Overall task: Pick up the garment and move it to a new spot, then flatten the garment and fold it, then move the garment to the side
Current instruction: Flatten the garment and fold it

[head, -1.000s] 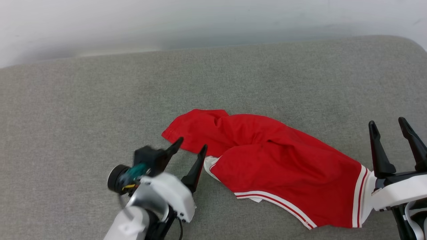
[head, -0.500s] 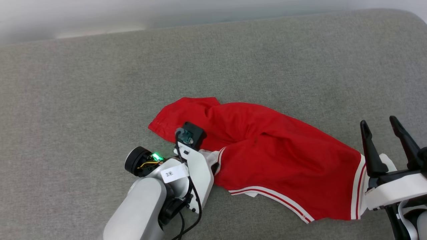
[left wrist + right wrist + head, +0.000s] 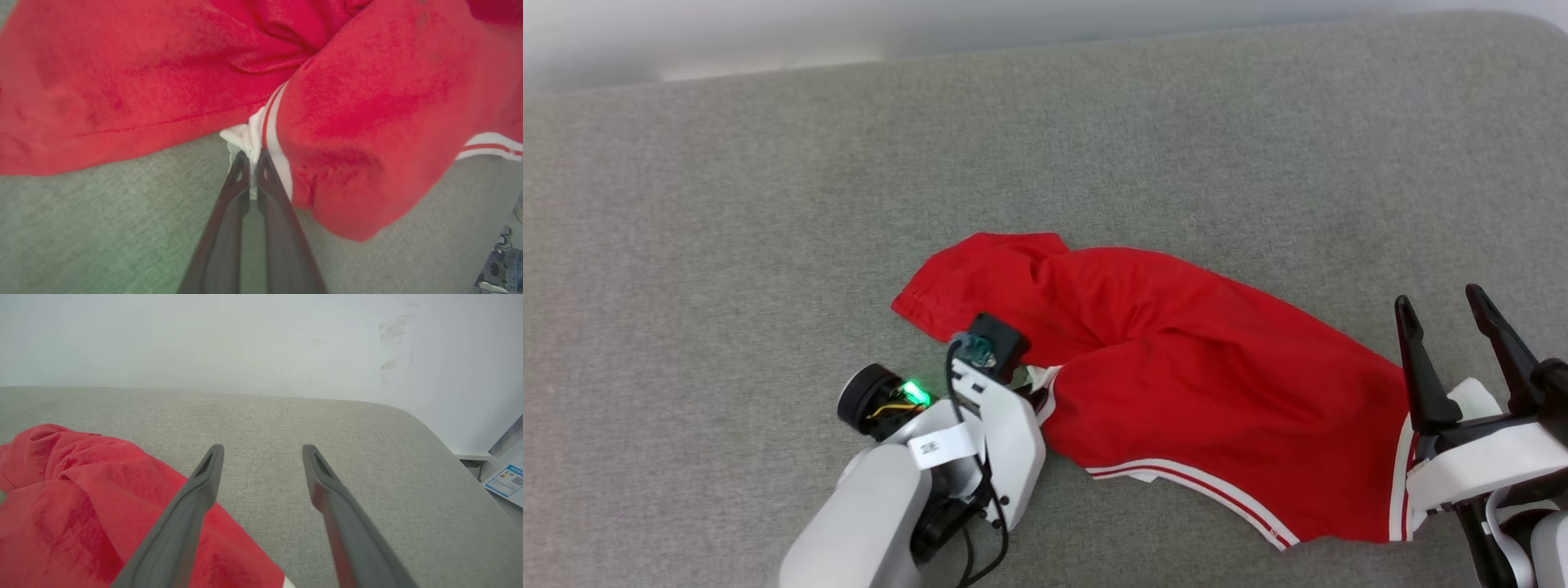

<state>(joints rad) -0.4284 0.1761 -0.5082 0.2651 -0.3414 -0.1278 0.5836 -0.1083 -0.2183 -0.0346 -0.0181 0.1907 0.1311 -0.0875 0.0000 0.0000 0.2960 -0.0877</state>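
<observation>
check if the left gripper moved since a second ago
Yes. The left gripper went rightward against the garment, from beside its white trim to pinched shut on it.

Your left forearm (image 3: 874, 523) is glossy white with a small paper label (image 3: 935, 446) — green light (image 3: 915, 394) at its eleven o'clock, black cable (image 3: 949, 371) alongside; fingers (image 3: 184, 522) dark grey, tapered.

The garment (image 3: 1201, 384) is red with white-and-red striped trim — the surface (image 3: 768, 204) beneath is plain grey.
</observation>
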